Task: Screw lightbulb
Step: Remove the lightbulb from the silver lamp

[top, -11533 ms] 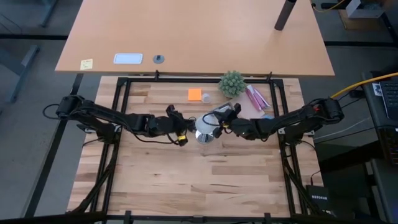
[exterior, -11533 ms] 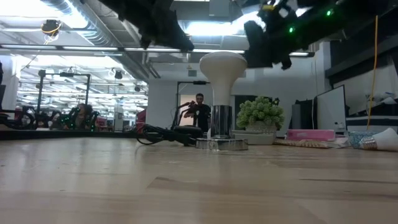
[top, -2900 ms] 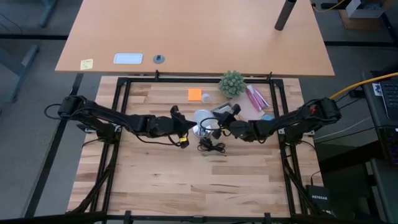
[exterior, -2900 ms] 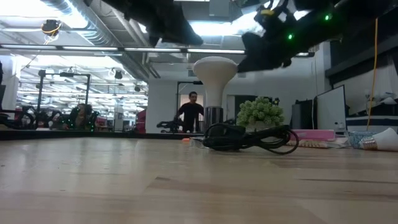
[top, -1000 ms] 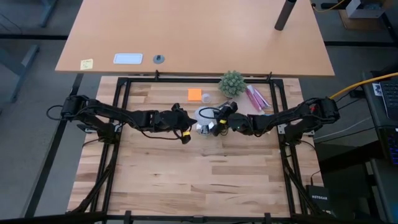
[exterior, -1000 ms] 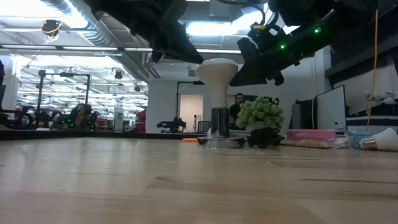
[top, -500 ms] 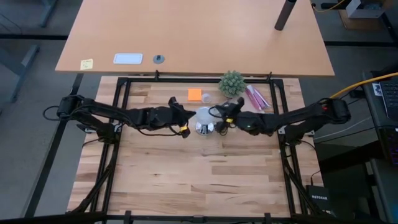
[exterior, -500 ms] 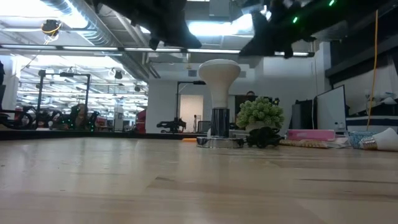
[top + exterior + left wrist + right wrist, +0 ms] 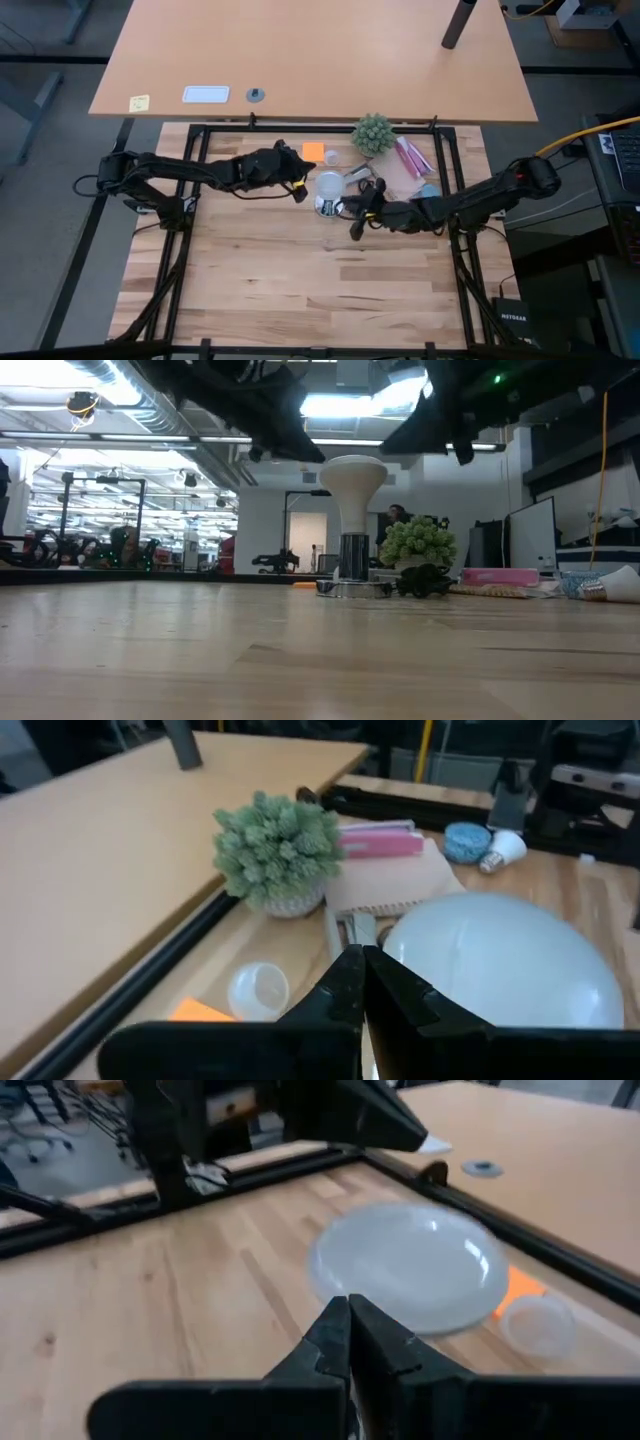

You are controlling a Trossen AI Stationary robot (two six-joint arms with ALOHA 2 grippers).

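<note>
The white frosted lightbulb (image 9: 328, 184) stands upright, neck down, in the socket of the shiny silver round base (image 9: 352, 588) on the wooden table. It also shows in the low view (image 9: 352, 475). My left gripper (image 9: 299, 185) is shut and empty, up off the table just left of the bulb; the bulb fills the left wrist view (image 9: 500, 965) beyond the fingertips (image 9: 362, 982). My right gripper (image 9: 353, 222) is shut and empty, on the bulb's near right side; the bulb shows ahead of it in the right wrist view (image 9: 410, 1265).
A small green plant (image 9: 373, 133), an orange note (image 9: 314, 152), a clear cup (image 9: 332, 157), a pink packet (image 9: 411, 156) on brown paper and a grey metal object (image 9: 356, 175) lie behind the bulb. The black cord (image 9: 428, 580) lies bunched right of the base.
Both grippers have drawn away from the bulb. My left gripper has gone a little toward the table's far edge, and my right gripper toward the near edge. The bulb and its base stand where they were.
</note>
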